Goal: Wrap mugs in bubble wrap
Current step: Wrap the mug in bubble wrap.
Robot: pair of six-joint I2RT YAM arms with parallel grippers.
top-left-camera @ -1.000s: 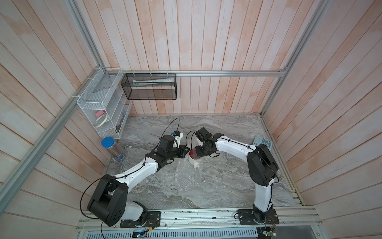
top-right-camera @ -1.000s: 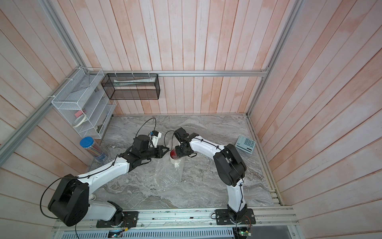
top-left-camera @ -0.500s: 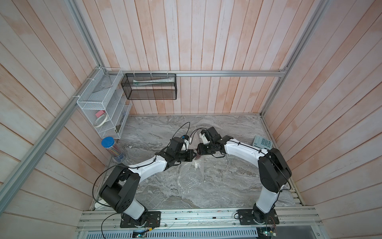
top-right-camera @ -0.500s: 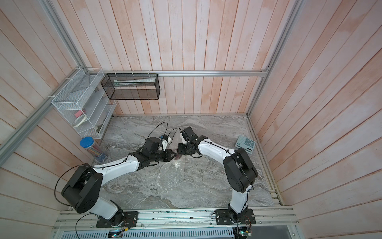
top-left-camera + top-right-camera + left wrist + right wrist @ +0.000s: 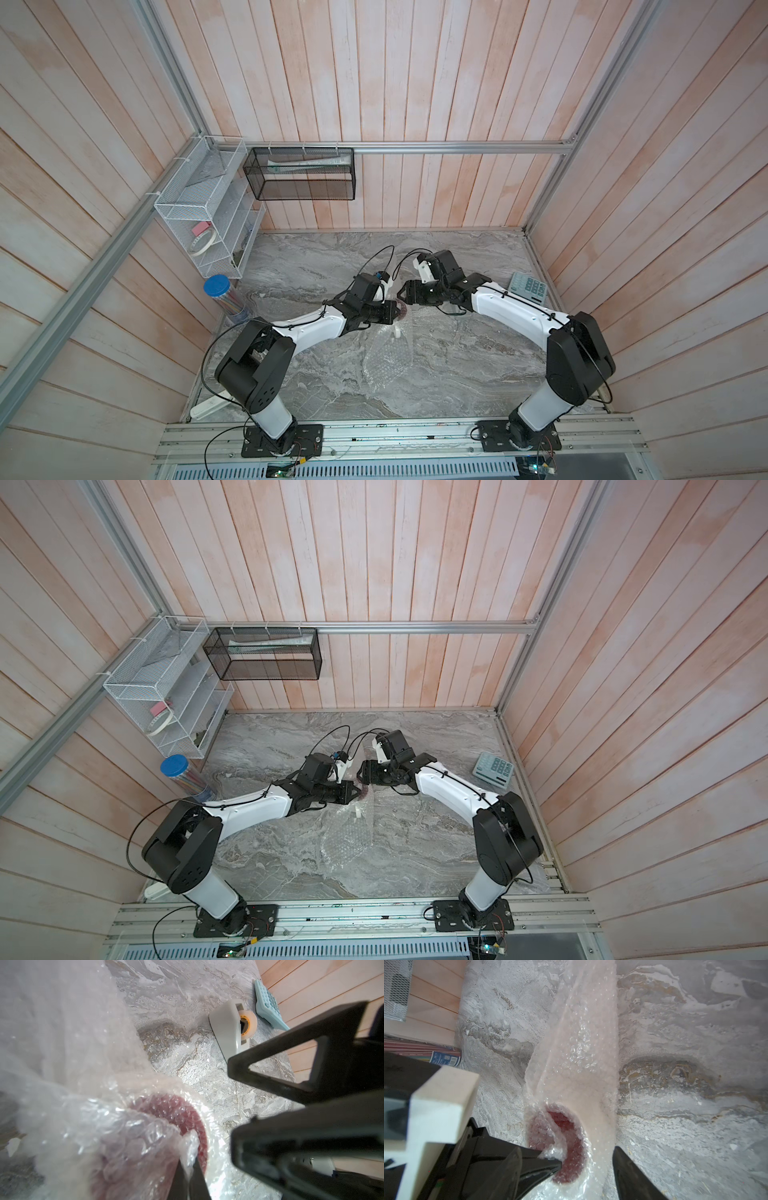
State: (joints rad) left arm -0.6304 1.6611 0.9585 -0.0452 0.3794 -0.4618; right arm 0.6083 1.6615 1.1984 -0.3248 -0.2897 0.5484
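The mug (image 5: 401,310) stands mid-table inside the bubble wrap (image 5: 386,365); its red inside (image 5: 172,1109) shows through the clear sheet, and its white handle (image 5: 397,331) pokes out toward the front. My left gripper (image 5: 188,1159) is shut on a fold of bubble wrap (image 5: 62,1043) at the mug's mouth (image 5: 571,1126). My right gripper (image 5: 566,1150) is open, one finger on each side of the wrapped mug. In both top views the two grippers (image 5: 358,792) (image 5: 362,773) meet over the mug (image 5: 365,792). The bubble wrap's loose tail (image 5: 347,837) trails toward the front.
A grey tape dispenser (image 5: 226,1028) and a pale blue calculator (image 5: 528,286) lie at the right side by the wall. A blue-lidded tube of pens (image 5: 218,286), a white wire rack (image 5: 208,216) and a black mesh basket (image 5: 299,174) are at the back left.
My right gripper's jaws have widened and that gripper has risen a little. My left gripper has moved right, bringing bubble wrap over the mug's mouth.
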